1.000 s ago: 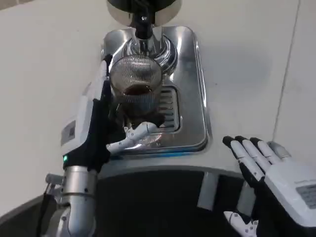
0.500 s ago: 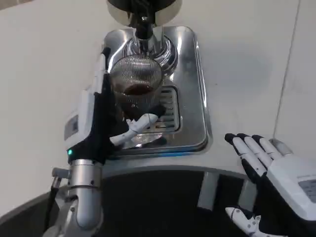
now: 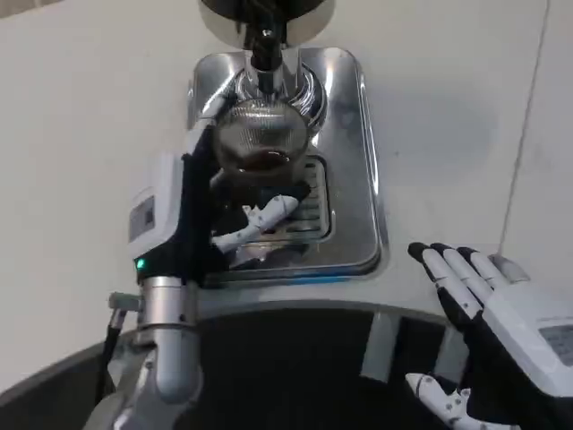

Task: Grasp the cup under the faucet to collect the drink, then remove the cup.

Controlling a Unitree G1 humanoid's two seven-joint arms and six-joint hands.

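Since a second ago the left hand (image 3: 192, 210), gripping the cup (image 3: 262, 154), has edged it closer beneath the faucet (image 3: 265, 54) over the tray (image 3: 354, 224), dark drink inside, so collection appears under way, while the right hand (image 3: 501, 322) waits open.

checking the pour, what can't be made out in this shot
- Fill level in the mesh-patterned glass cup: head view, dark drink barely shows.
- Left hand fingers behind the cup: hidden by it.
- Black faucet top: cut by the upper edge.
- Right hand wrist: cut by the corner.
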